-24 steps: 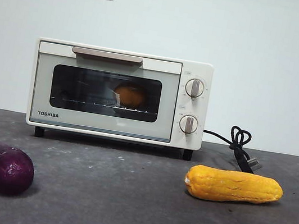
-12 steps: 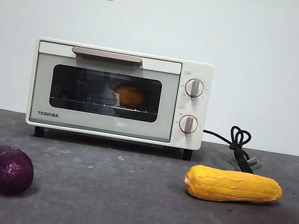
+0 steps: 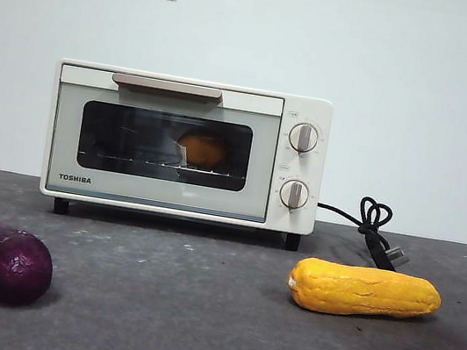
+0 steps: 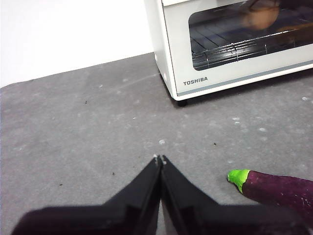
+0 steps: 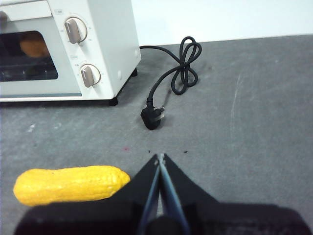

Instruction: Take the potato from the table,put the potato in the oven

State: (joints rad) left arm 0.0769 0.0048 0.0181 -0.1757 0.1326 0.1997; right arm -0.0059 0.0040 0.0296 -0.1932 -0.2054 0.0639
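Potato [image 3: 202, 148] inside oven [image 3: 186, 146], door shut. Left gripper [image 4: 160, 157], right gripper [image 5: 159, 156]: jaws closed, empty, above tabletop [image 3: 194, 311].

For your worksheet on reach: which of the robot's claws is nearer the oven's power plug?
Right. The right claw rests shut just short of the plug; the left claw sits by the purple eggplant, plug unseen.

potato [image 3: 203, 149] dim behind oven [image 3: 186, 146] glass; eggplant cut off by edge
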